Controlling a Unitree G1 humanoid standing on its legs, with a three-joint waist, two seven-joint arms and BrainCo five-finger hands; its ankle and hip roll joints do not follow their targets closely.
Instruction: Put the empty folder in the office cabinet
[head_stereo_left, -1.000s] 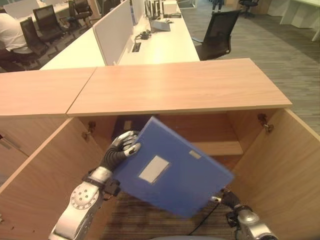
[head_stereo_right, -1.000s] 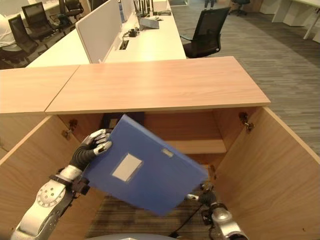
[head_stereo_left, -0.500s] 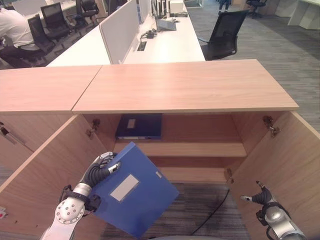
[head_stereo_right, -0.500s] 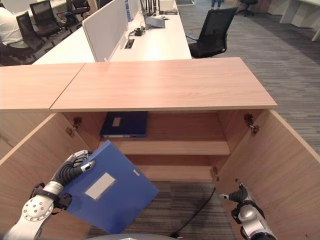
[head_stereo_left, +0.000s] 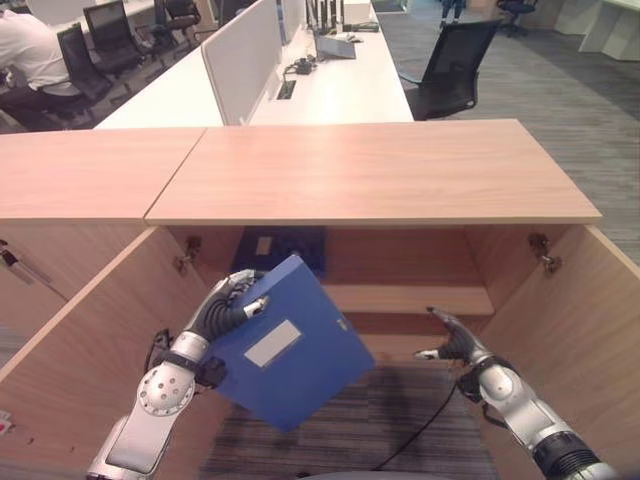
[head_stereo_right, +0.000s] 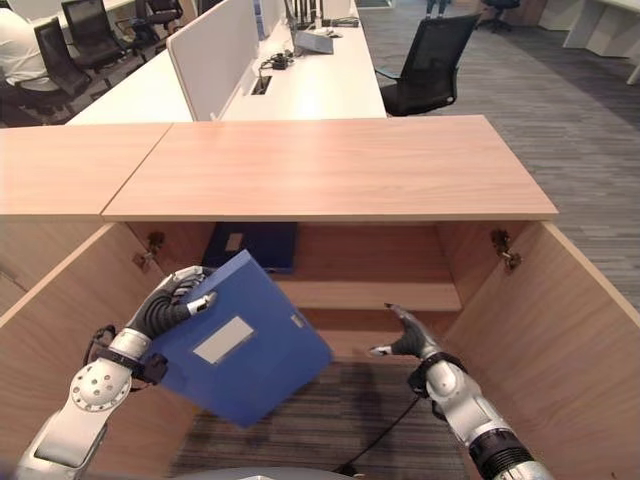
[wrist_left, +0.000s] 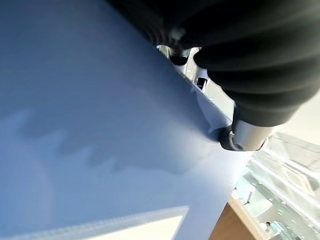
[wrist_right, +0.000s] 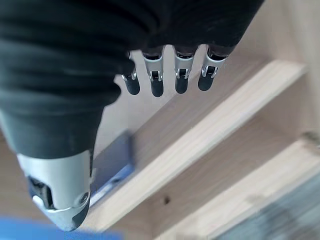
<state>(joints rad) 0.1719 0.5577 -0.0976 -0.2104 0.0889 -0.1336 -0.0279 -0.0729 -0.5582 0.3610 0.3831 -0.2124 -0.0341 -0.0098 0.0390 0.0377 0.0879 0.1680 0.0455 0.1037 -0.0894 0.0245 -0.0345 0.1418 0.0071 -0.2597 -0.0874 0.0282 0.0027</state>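
While the cabinet stands with both doors swung wide, the left hand grips a blue folder in front of the opening, fingers curled over its upper edge at about 10 o'clock of the folder and the thumb pressed on its face. The folder hangs tilted, one corner pointing down toward the carpet, its white label facing up. It lies at about 4 o'clock from the left hand and is outside the cabinet, its upper part above the level of the shelf. A second blue folder lies flat on that shelf at the back left. The right hand is at 3 o'clock of the held folder, apart from it, fingers straight and spread, holding nothing.
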